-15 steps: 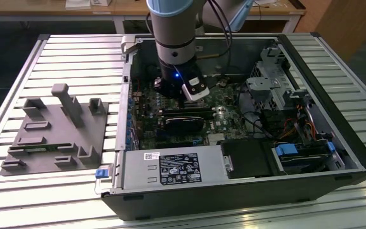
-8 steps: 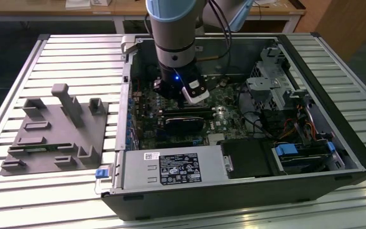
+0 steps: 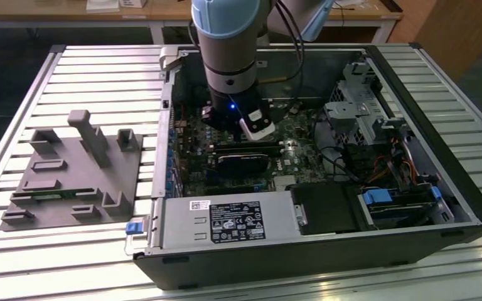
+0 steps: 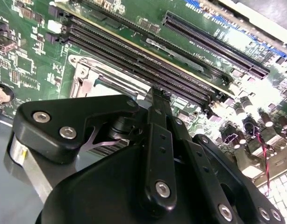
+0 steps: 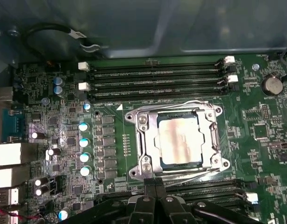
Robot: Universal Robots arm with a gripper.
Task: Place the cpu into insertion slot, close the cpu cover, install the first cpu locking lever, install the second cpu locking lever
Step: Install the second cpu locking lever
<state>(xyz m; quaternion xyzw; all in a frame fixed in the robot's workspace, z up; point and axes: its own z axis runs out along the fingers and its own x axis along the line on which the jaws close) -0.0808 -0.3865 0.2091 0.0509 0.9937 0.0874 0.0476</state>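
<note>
In the first wrist view the cpu [image 5: 178, 140] lies flat in the insertion slot [image 5: 132, 173] of the green motherboard, its pale metal top showing. The cpu cover [image 5: 152, 149] is folded down around it as a silvery frame. Thin wire levers run along two opposite sides of the socket [image 5: 181, 103] [image 5: 190, 174]; whether they are latched I cannot tell. My gripper [image 5: 155, 185] is just beside the socket's edge, fingers pressed together with nothing seen between them. In the second wrist view the gripper [image 4: 155, 97] reaches to the cover's rim [image 4: 87, 70]. The exterior view shows the gripper [image 3: 228, 125] low inside the open case.
Long black memory slots [image 5: 157, 79] flank the socket on both sides. A black card [image 3: 241, 164], the power supply [image 3: 224, 221] and a drive cage [image 3: 358, 119] crowd the case. A grey fixture plate [image 3: 73, 175] lies at the exterior view's left.
</note>
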